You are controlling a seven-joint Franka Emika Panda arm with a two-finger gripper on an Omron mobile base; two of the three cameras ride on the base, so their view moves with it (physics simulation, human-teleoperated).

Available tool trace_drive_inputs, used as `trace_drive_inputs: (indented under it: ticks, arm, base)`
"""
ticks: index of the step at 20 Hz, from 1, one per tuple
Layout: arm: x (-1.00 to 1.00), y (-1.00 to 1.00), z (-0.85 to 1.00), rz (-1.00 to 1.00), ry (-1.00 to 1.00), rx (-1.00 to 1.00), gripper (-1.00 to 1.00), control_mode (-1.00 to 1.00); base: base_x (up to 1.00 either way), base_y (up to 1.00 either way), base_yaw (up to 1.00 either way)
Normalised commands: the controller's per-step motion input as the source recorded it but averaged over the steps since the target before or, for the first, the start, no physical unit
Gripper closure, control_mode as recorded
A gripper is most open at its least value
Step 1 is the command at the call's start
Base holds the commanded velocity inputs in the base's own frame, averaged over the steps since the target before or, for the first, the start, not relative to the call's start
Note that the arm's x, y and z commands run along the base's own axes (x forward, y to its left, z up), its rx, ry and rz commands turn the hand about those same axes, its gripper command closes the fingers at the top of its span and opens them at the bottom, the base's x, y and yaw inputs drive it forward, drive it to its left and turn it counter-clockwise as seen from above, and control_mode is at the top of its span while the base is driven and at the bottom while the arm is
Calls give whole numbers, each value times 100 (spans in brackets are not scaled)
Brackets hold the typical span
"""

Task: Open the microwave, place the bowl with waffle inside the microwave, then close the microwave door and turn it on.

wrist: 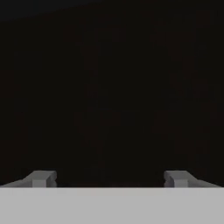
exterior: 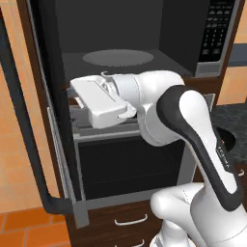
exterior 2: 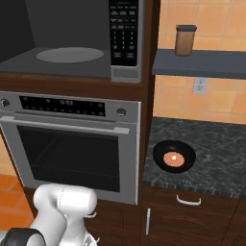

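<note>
Microwave door [exterior: 29,135] swung wide; gripper [wrist: 109,179] jaws apart, empty. Next: approach bowl with waffle [exterior 2: 174,157] on counter [exterior 2: 216,158] from above, grip rim.

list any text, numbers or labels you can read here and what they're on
Oven display: pale digits, looks like "12:03", blurred, not certain.
Microwave keypad: pale marks on black buttons, too small to read.
Robot arm: small pale lettering along the dark strip, too blurred to read.
Brown canister: no label visible.
</note>
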Motion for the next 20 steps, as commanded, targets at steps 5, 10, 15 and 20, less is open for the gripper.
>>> trace_drive_inputs:
  ticks: [5, 10, 15, 20]
  arm:
    - [0, 23, -5, -13, 3, -9, -100, -100]
    - [-6, -77, -11, -24, 1, 0, -100, -100]
    - [-33, -100, 0, -34, 0, 1, -100, -100]
    - [-4, -100, 0, -45, 12, -1, -100, -100]
  base:
    - [0, 0, 0]
    - [0, 0, 0]
    - [0, 0, 0]
    - [0, 0, 0]
